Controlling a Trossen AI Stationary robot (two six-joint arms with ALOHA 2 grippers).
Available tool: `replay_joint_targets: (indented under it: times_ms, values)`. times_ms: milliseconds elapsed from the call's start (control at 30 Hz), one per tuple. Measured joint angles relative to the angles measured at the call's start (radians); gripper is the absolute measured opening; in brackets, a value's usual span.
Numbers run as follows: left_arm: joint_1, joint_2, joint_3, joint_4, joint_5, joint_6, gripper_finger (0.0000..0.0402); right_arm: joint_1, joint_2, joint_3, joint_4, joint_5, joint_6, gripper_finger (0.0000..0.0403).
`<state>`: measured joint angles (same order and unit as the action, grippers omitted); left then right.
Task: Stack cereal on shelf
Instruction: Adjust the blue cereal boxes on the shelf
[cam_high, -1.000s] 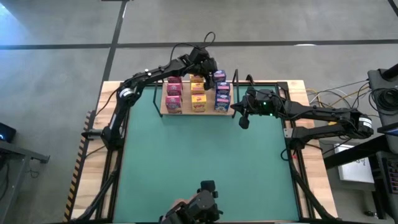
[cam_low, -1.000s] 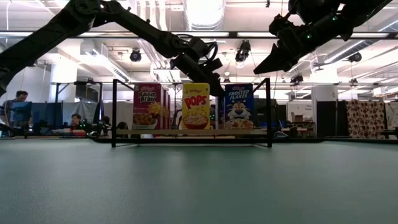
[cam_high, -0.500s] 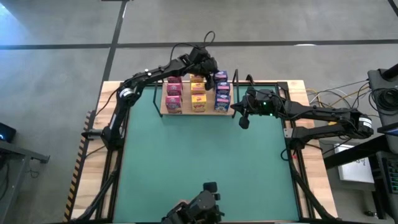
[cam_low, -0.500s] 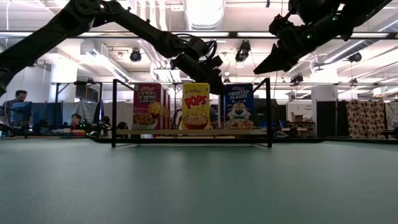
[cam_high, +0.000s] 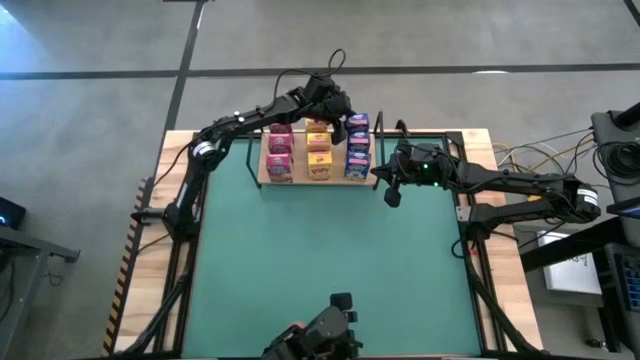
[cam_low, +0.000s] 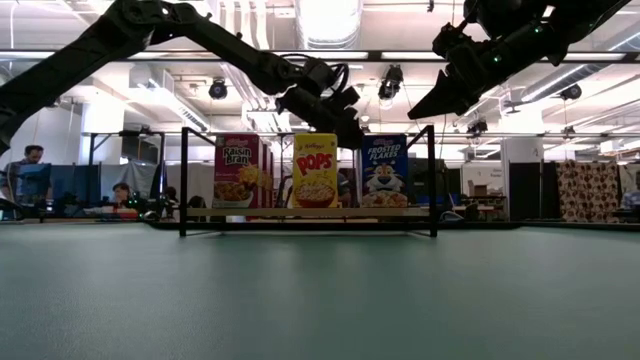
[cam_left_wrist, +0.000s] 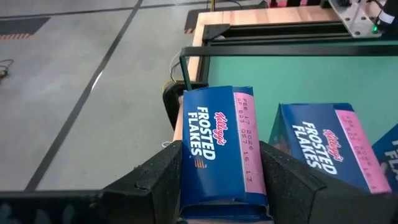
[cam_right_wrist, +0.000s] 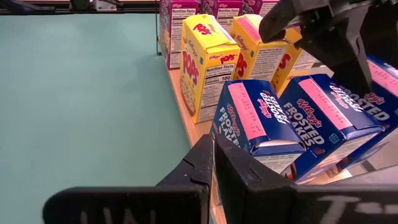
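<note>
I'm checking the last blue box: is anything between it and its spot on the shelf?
Nothing visible. The left gripper holds the blue box at the back of the blue row on the shelf, behind two blue boxes. Right gripper waits, shut, beside the shelf.

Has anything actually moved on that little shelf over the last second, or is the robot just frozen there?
Barely. The left end effector closed in slightly around the rearmost blue cereal box at the back of the shelf, and that box shifted a touch. The right end effector stayed shut beside the shelf's end, holding nothing. The pink and yellow boxes did not move.
</note>
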<state>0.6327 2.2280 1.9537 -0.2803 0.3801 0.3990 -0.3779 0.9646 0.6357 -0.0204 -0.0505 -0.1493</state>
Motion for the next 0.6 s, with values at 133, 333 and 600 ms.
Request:
replay_joint_targets:
  times_ms: [133,333,600]
  values:
    - [0.000,0.000,0.000,0.001,-0.002,0.002,0.0178,0.000,0.000,0.000,0.000,0.000,0.000,0.0009]
    - [-0.002,0.008,-0.001,0.022,-0.003,0.009,0.0178,0.000,0.000,0.000,0.000,0.000,0.000,0.0009]
    - [-0.002,0.019,-0.002,0.030,-0.003,0.010,0.0178,0.000,0.000,0.000,0.000,0.000,0.000,0.0009]
